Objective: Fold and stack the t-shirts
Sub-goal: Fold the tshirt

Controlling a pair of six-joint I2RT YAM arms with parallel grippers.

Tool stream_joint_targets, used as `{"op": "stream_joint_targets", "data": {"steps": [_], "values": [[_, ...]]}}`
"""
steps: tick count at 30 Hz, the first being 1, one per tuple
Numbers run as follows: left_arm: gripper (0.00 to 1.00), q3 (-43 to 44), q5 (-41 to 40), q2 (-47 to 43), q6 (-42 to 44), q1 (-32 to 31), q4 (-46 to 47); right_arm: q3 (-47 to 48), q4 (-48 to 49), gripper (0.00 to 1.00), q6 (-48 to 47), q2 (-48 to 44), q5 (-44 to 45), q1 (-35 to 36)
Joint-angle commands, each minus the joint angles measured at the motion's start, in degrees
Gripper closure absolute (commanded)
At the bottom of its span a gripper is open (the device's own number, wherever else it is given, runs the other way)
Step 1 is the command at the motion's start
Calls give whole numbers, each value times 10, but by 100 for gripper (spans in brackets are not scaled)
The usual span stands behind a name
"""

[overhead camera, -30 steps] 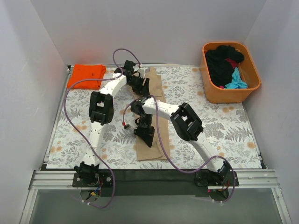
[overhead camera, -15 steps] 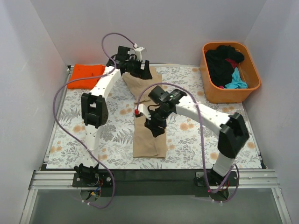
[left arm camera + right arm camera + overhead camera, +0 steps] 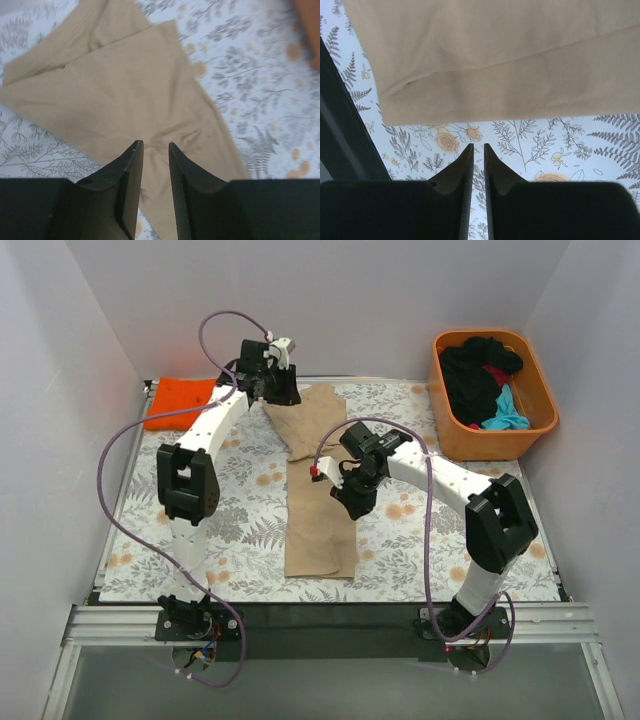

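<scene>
A tan t-shirt [image 3: 320, 530] lies on the floral table as a long narrow strip, with its far end spread wider. It also shows in the left wrist view [image 3: 125, 85] and the right wrist view [image 3: 495, 50]. My left gripper [image 3: 278, 392] hovers over the shirt's far end, jaws a little apart and empty [image 3: 154, 144]. My right gripper [image 3: 355, 502] is just right of the strip over bare table, jaws almost together and empty [image 3: 477, 146]. A folded orange t-shirt [image 3: 180, 402] lies at the far left corner.
An orange plastic tub [image 3: 540, 420] at the far right holds black [image 3: 470, 375], red and teal [image 3: 505, 412] t-shirts. White walls close in the table on three sides. A black rail [image 3: 330, 618] runs along the near edge.
Both grippers have lifted off the tan shirt. The left one moved back and left to its far end. The right one moved right, off the strip. The shirt's far end now lies spread.
</scene>
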Motion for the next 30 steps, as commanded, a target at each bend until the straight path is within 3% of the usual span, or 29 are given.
{"op": "stream_joint_targets", "data": {"steps": [1, 10, 15, 20, 24, 27, 30], "values": [[73, -3, -73, 40, -41, 8, 9, 29, 7, 83, 39, 13, -7, -34], [73, 60, -99, 162, -34, 12, 4, 18, 3, 82, 38, 33, -19, -61], [72, 109, -56, 218, -16, 13, 4, 21, 0, 82, 39, 39, -32, -73], [60, 157, 7, 259, 8, 12, 11, 21, 0, 82, 37, 42, -23, -76], [41, 167, 26, 258, 14, 13, 46, 24, -1, 80, 34, 40, -25, -82], [37, 196, 32, 237, 4, 19, 51, 17, -1, 76, 14, 17, -13, -83], [36, 177, 85, 177, 3, 33, 52, 1, 0, 64, -12, -21, -1, -83]]}}
